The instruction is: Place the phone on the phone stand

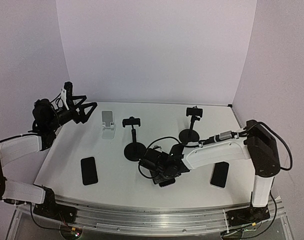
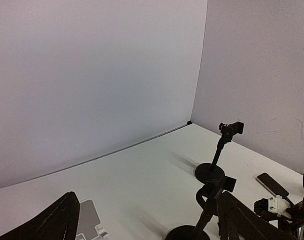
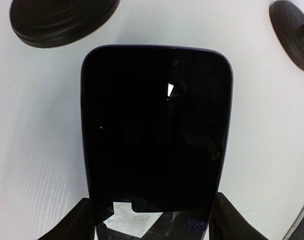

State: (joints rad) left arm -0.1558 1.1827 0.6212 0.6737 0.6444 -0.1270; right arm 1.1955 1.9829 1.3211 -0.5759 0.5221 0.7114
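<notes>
Right fingers point(image 3: 232, 225) clamp the lower edges of the phone point(image 3: 157, 125), screen up, near the middle of the surface point(image 3: 37, 150); whether it rests there or hangs just above is unclear. Just beyond it is the round base of a black phone stand point(image 3: 62, 20). Left fingers point(image 2: 52, 222) are spread wide, raised at the far left. A second phone point(image 1: 89, 170) lies flat, well apart.

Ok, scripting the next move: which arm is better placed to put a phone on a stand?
Right. The right gripper sits low mid-table, fingers clasping a phone, stands just beyond. The left gripper is open, empty, raised at the far left.
</notes>
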